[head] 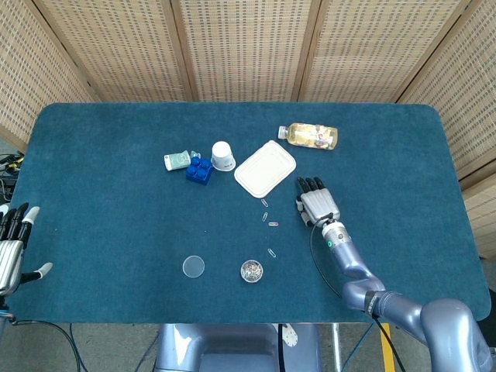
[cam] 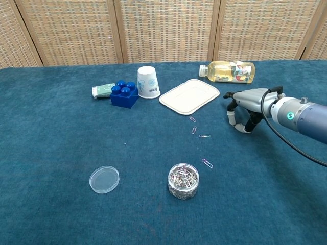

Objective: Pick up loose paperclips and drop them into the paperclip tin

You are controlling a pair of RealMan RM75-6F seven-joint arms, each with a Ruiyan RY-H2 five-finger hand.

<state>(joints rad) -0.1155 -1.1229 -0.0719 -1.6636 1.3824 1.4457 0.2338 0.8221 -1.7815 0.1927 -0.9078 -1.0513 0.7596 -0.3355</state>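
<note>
As we are looking down from the head camera, we are seeing the bench (head: pixel 108 178), covered in blue cloth, carrying every object. Our right arm (head: pixel 358 273) is reaching in from the lower right, and our right hand (head: pixel 316 204) is resting palm-down just right of the paperclips, its fingers curling downward with nothing held between them. Our left hand (head: pixel 11 246) is showing at the left edge, off the bench, fingers spread apart and holding nothing; the chest view is not showing it.

Behind the right hand, a white tray (head: pixel 266 168) is lying empty, and a clear bottle (head: pixel 309 136) of yellowish liquid is lying on its side beyond it. Left of the tray, a white paper cup (head: pixel 223 155) is standing upside down, with a blue toy block (head: pixel 199 170) just beside it and a small green tube (head: pixel 177 160) lying next to the block.

Near the front edge, the paperclip tin (cam: pixel 183 180) is standing open and holding many clips, with its clear lid (cam: pixel 104 179) lying well to its left. We are counting four loose paperclips (cam: pixel 204 136) lying on the cloth in a line between tray and tin, the nearest paperclip (cam: pixel 207 163) resting just beyond the tin.
</note>
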